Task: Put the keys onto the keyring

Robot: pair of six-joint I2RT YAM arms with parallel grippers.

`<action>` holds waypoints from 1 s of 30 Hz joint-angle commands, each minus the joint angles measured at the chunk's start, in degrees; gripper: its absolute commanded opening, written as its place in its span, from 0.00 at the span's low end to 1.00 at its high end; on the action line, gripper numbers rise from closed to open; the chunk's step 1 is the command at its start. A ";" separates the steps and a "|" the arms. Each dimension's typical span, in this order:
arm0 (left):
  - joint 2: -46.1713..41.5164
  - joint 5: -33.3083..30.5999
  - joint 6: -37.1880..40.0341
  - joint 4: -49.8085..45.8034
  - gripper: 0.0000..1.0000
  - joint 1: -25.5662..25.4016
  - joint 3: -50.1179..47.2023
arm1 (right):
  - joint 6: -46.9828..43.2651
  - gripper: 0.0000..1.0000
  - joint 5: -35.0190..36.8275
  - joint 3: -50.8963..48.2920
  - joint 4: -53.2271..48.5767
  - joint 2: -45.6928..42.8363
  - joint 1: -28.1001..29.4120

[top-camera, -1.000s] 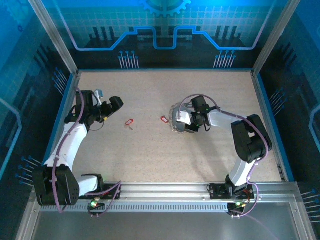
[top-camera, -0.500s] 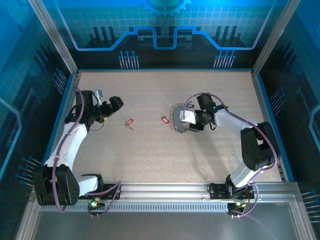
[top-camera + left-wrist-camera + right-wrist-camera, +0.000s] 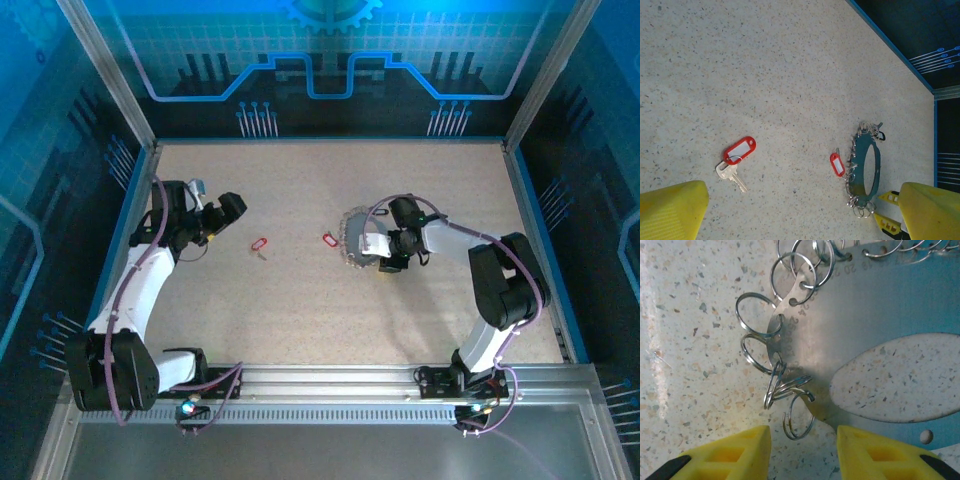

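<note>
The keyring (image 3: 875,310) lies flat on the desk (image 3: 300,310), right of centre. It is a thin oval metal plate with a hole in the middle and small split rings (image 3: 755,310) hung round its edge. Over the last second the right hand (image 3: 802,455) has slid back from over the plate toward its right side. The plate has stayed as it lay, but more of it now shows from above. The hand's two fingers stand apart with bare desk between them, clamped on nothing. One of the plate's split rings (image 3: 797,420) lies just ahead of the gap. It looks to be lining up on that ring, though the wrist view is too close to be sure.

Neither key has moved. The red-tagged key (image 3: 739,150) lies well to the left of the keyring, and a second red tag (image 3: 837,164) lies just beside its edge. So nothing is threaded yet. The left hand (image 3: 228,208) hangs spread wide at the desk's left side, unchanged.
</note>
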 commanded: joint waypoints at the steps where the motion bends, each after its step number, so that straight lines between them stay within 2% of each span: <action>1: -0.25 -0.52 0.52 -1.52 0.99 0.65 1.76 | 0.47 0.38 1.50 -0.96 2.10 0.84 0.62; 4: -0.13 -0.24 0.77 -1.34 0.99 0.65 2.02 | 1.04 0.33 1.22 -1.54 3.48 0.57 0.76; 12: 0.09 -0.38 0.66 -1.61 0.99 0.65 2.03 | 1.40 0.31 -1.50 -1.88 3.33 0.76 1.48; 17: 0.00 -0.15 0.40 -1.18 0.99 0.65 1.80 | 1.76 0.19 -0.94 -1.45 3.27 1.51 1.59; 22: -0.06 -0.52 0.48 -1.46 0.99 0.61 1.83 | 2.15 0.17 0.08 -1.67 3.94 1.22 1.48; 30: -0.10 0.48 0.62 -0.53 0.99 0.65 1.67 | 3.07 0.01 0.56 -3.01 6.23 -2.23 1.32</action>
